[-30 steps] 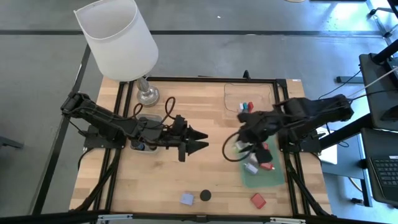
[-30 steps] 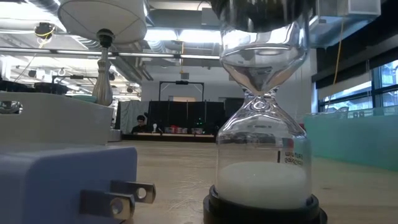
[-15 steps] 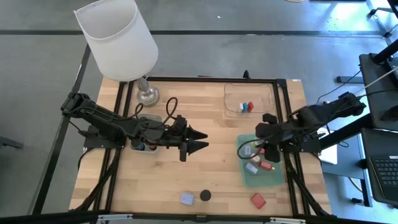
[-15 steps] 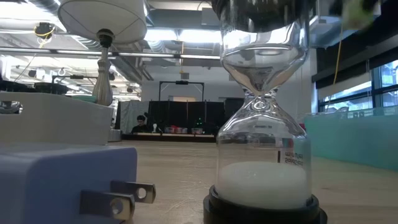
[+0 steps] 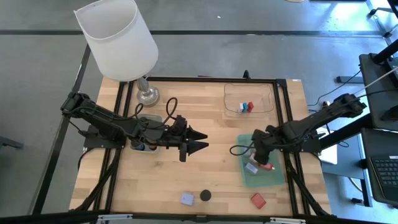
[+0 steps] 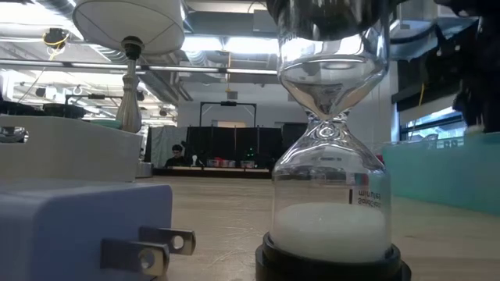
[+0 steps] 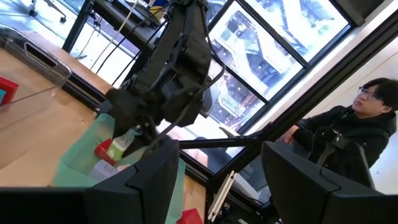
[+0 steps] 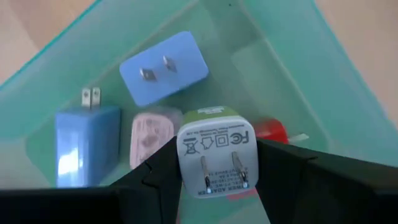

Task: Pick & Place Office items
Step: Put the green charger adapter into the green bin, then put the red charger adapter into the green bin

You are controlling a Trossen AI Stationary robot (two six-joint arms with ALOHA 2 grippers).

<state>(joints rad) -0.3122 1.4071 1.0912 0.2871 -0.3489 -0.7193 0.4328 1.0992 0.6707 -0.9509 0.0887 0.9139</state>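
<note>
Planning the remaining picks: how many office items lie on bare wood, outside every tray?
3, near the table edge opposite the lamp: a lilac-blue block, a black round piece beside it, a red block by a corner of the green tray. Arms could hide more.

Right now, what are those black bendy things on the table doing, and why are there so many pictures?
They are two robot arms, each ending in a claw. One camera looks down from above, one sits low on the table behind an hourglass and a lilac-blue plug block, and one rides on each wrist. The right claw is over the green tray, pinching a green and white plug block. More plug blocks lie in that tray: two blue, one pink, one red. The left claw waits mid-table, holding nothing. A lamp stands in the corner. A person sits beyond the table.
</note>
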